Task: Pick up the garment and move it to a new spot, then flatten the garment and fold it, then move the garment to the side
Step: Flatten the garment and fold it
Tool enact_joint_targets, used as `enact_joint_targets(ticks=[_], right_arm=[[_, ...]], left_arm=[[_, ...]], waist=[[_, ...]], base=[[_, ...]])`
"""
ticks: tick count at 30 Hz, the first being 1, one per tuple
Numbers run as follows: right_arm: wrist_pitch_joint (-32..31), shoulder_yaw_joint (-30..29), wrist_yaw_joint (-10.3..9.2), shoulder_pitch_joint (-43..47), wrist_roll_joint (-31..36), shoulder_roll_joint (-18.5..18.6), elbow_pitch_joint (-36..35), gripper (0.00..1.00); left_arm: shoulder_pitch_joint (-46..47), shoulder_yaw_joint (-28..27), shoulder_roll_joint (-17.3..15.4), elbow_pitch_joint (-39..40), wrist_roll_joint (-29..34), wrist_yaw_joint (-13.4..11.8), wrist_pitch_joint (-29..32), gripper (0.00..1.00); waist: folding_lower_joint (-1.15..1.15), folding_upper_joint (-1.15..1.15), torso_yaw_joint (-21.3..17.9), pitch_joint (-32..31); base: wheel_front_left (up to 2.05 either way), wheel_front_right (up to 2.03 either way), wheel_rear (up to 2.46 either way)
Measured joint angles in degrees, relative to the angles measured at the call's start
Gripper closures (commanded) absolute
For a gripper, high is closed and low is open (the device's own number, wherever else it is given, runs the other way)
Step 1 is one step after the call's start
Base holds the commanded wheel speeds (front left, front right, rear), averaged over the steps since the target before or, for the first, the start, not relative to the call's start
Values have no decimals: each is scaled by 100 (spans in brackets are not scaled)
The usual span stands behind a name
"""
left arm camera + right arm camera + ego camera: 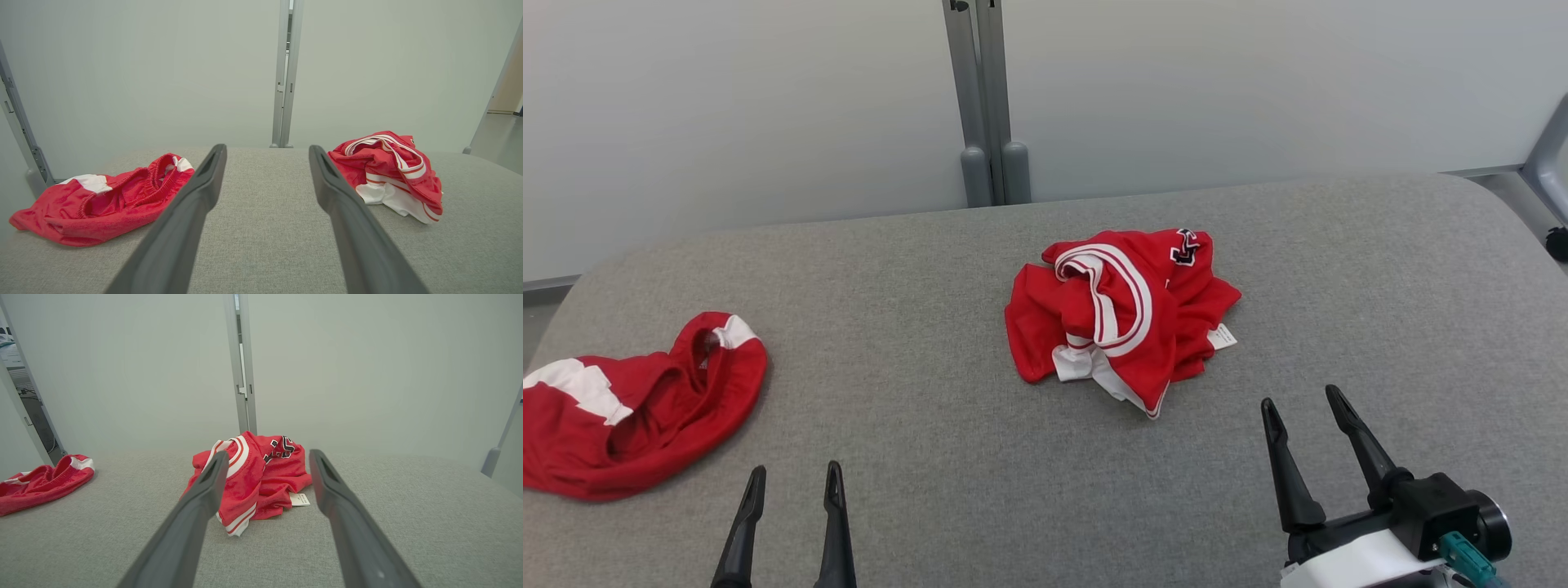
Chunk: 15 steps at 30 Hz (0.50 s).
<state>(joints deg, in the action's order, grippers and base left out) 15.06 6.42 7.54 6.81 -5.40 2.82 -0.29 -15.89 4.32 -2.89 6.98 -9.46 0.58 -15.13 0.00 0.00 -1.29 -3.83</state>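
Note:
A crumpled red garment [1127,318] with white stripes and a small white tag lies in a heap near the middle of the grey cloth-covered table [931,269]. My right gripper [1299,396] hovers open just near and right of it, nothing between its fingers. In the right wrist view the garment [265,477] sits straight ahead past the open gripper [269,453]. My left gripper [796,469] stands open at the lower left, well apart from the heap. Through the left wrist view the garment [388,163] lies to the right of the open gripper [267,149].
Another red piece of clothing with white patches [645,408] lies bunched at the table's left edge, also seen as red cloth [110,200] and red cloth [41,484]. A pale wall with a grey double post [988,98] stands right behind the table's far edge.

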Motion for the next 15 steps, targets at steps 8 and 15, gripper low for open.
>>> enact_joint_targets(ticks=[8,15], right_arm=[[0,47,0,1,-29,0,-1,0],[0,79,0,1,-48,0,-24,0]], left_arm=[[3,15,0,-26,20,25,0,0],[21,133,0,-85,4,99,0,0]], waist=[[0,0,6,-24],[0,0,-31,4]], base=[[0,0,0],[0,0,0]])
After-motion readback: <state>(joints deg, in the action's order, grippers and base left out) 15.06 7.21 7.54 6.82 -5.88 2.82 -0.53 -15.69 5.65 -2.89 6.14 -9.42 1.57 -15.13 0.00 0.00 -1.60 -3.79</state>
